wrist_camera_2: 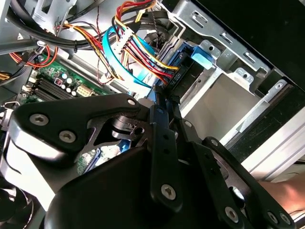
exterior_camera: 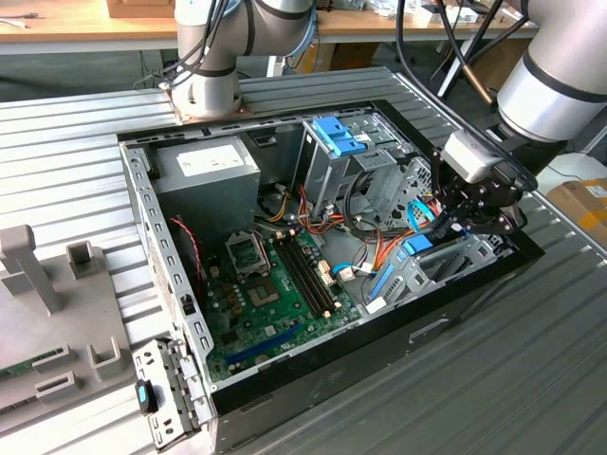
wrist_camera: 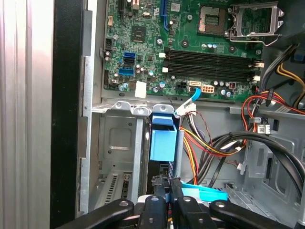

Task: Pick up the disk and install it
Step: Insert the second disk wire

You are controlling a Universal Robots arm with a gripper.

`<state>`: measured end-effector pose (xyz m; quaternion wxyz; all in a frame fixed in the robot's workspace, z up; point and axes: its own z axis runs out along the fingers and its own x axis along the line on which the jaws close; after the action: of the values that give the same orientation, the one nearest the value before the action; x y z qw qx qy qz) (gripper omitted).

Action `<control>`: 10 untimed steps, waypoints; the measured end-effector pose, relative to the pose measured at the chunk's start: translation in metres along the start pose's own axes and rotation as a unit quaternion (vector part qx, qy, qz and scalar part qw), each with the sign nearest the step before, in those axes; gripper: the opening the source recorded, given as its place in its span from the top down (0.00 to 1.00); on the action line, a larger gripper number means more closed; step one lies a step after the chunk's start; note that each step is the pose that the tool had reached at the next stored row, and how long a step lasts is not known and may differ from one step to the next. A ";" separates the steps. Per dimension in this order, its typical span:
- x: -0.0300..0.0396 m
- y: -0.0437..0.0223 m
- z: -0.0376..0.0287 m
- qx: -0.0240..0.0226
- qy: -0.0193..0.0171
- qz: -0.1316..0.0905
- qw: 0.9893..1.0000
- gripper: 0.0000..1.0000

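Exterior view. Open computer case (exterior_camera: 152, 227) lying on its side on a ribbed metal table (exterior_camera: 531, 379). The gripper (exterior_camera: 453, 220) hangs inside the case at the corner nearest the exterior view's right, above the low drive bay (exterior_camera: 455, 265) along the case's front edge. A light blue part of the disk (exterior_camera: 418, 245) shows just under the fingertips, standing on edge in the bay. Also in the case: green motherboard (exterior_camera: 275, 294), grey power supply (exterior_camera: 209, 171) at the back edge, tall metal cage with blue latch (exterior_camera: 339, 137).

Second wrist view. The gripper (wrist_camera_2: 159, 102) fingers run together toward their tips, which meet on the dark edge of the disk (wrist_camera_2: 178, 78); its blue carrier tab (wrist_camera_2: 201, 56) sits against the bay's metal wall. Bundled coloured cables (wrist_camera_2: 138, 52) pass just beside it.

First wrist view. The gripper (wrist_camera: 164, 183) tips sit close together on the upper edge of the disk (wrist_camera: 163, 143), whose blue carrier stands upright in the drive bay (wrist_camera: 114, 143), at the motherboard's (wrist_camera: 190, 43) edge.

Jaws: closed on the disk.

Progress, as judged: pick-up done; the disk is in the bay slot but stands proud and remains held, so seating and release appear outstanding.
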<state>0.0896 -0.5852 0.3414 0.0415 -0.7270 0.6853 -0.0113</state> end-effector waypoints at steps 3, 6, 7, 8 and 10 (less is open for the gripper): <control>0.0000 0.0000 0.0001 0.000 0.000 0.000 1.000 0.70; -0.0002 -0.0003 -0.0045 0.000 0.000 0.000 1.000 0.70; -0.0009 -0.0008 -0.0103 0.000 0.000 0.000 1.000 0.70; -0.0017 -0.0007 -0.0122 0.000 0.000 0.000 1.000 0.70; -0.0032 -0.0003 -0.0141 0.000 -0.001 0.000 1.000 0.70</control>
<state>0.0886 -0.5826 0.3556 0.0421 -0.7270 0.6852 -0.0107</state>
